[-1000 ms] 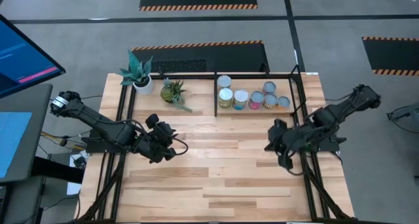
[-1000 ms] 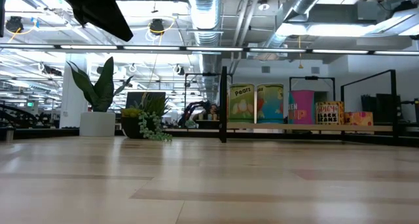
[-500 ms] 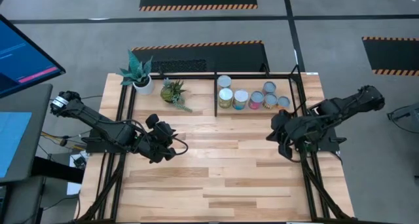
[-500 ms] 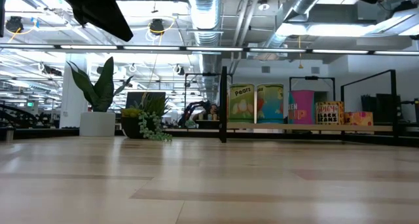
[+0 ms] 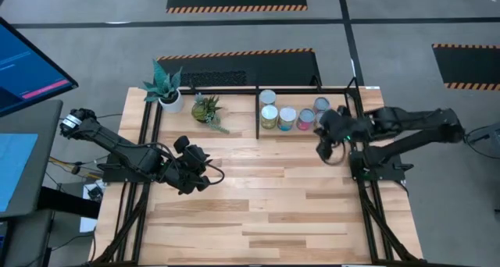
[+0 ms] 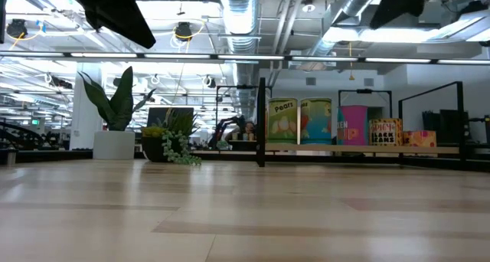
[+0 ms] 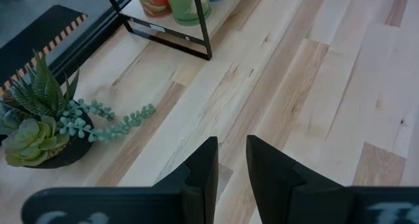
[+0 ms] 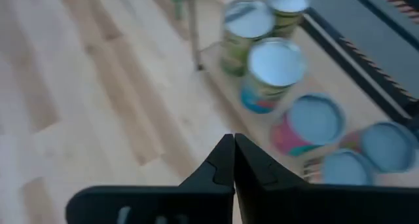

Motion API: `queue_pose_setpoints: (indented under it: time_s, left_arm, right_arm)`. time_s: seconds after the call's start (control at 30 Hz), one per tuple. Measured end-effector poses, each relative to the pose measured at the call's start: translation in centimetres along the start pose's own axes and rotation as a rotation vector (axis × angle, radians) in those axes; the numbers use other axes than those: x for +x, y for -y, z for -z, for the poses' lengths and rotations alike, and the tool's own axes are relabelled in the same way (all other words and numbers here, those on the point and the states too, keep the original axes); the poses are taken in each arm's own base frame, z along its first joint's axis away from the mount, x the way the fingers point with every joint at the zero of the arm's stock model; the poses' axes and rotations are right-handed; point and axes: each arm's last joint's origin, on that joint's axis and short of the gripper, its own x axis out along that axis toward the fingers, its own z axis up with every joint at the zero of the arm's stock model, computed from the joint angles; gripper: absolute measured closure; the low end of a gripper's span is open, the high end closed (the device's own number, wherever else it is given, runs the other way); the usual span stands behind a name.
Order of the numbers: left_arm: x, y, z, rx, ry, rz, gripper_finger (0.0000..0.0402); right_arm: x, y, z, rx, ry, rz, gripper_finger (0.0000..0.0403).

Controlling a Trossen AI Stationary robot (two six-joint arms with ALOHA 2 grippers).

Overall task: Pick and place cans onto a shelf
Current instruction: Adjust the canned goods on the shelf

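Note:
Several cans stand upright on the light wood base of the black-barred shelf at the table's far right: a yellow-green one, a light blue one, a pink one and others. My right arm partly hides those farthest right. My right gripper is shut and empty, above the table just near of the shelf's cans. My left gripper hovers over the table's left middle, empty, its fingers a narrow gap apart.
Two potted plants stand at the far left: a tall one in a white pot and a trailing succulent, also in the left wrist view. Black frame bars run along both table sides. Bare wood lies between the arms.
My right gripper has gone from the table's right middle toward the far edge and a little left, toward the cans on the shelf, with the arm stretching out. Its fingers stay shut. The cans have not moved.

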Motion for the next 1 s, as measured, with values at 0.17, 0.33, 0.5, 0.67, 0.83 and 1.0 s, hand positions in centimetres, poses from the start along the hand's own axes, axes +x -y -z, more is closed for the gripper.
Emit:
queue_pose_setpoints:
  time_s: [0.17,0.33,0.5,0.67,0.83,1.0]
  left_arm:
    - [0.0,0.0,0.0,-0.004,0.001,0.000,0.0332]
    - [0.0,0.0,0.0,-0.005,0.002,-0.002,0.0332]
    - [0.0,0.0,0.0,-0.005,0.003,-0.003,0.0332]
    - [0.0,0.0,0.0,-0.006,0.003,-0.003,0.0332]
    - [0.0,0.0,0.0,-0.018,0.002,-0.002,0.0332]
    - [0.0,0.0,0.0,-0.032,-0.003,0.003,0.0332]
  right_arm:
    - [2.2,2.8,-1.4,0.000,-0.062,0.110,0.0392]
    - [4.2,6.0,-2.1,0.038,-0.179,0.164,0.0389]
    - [6.4,9.6,-2.5,0.189,-0.273,0.265,0.0389]
    - [9.4,11.8,-2.7,0.250,-0.377,0.309,0.0393]
    - [12.7,13.0,-2.3,0.190,-0.511,0.317,0.0391]
    - [14.5,13.8,-2.0,0.185,-0.572,0.323,0.0393]
